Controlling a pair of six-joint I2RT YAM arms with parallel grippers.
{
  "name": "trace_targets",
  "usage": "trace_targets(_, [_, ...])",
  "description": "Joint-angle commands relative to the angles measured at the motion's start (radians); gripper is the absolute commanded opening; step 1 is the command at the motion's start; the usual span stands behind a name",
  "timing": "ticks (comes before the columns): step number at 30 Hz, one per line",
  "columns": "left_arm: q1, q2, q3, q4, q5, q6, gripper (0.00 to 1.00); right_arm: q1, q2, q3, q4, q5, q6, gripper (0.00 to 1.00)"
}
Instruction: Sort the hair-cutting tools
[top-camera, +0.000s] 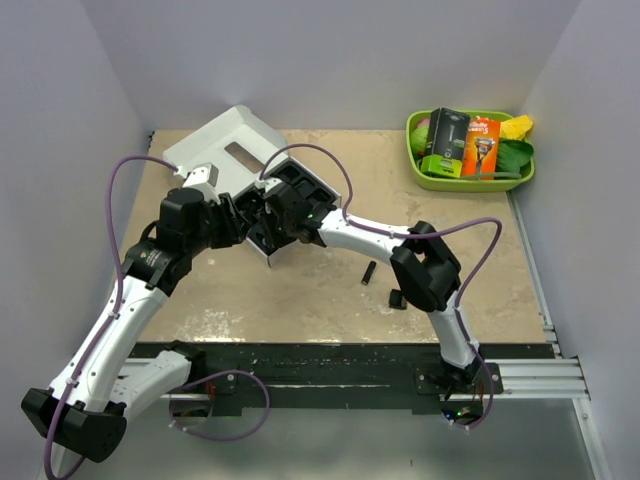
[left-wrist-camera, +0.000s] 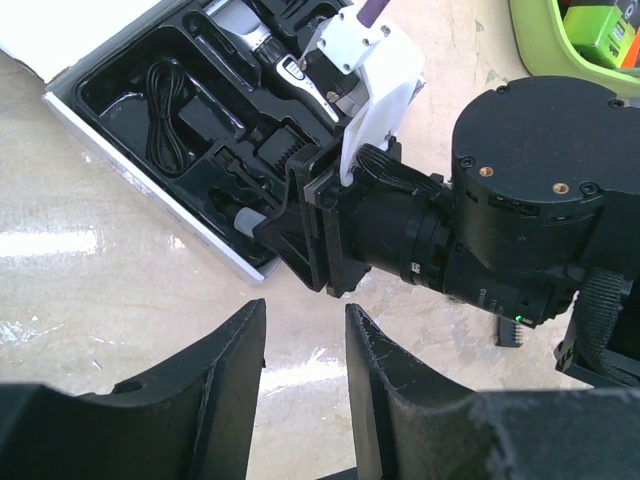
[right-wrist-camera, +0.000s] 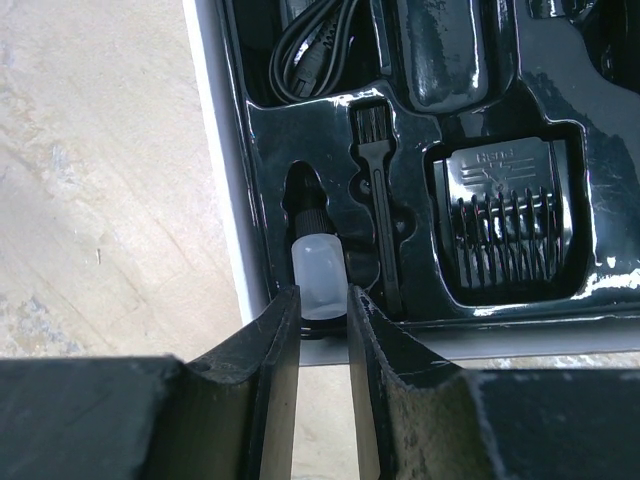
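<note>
The right gripper pinched a small black-capped bottle at a slot in the box's black insert, beside a brush, comb attachment and cord. The left gripper hovered empty, fingers narrowly parted, over the table.

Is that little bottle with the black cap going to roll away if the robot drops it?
Probably: the little bottle looks round and smooth, so it may roll. It looks small and plastic, so it is likely light and not fragile. The right gripper pinches its bottom end at a groove in the black insert, which should cradle it.
</note>
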Motion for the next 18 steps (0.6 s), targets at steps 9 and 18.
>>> trace_targets(9, [0.006, -0.004, -0.020, 0.036, -0.001, 0.023, 0.43, 0.004, 0.068, -0.004, 0.068, -0.002, 0.025, 0.24])
trace_targets(18, [0.005, 0.002, -0.012, 0.038, -0.001, 0.023, 0.43, 0.010, 0.064, -0.052, 0.077, 0.024, 0.019, 0.22])
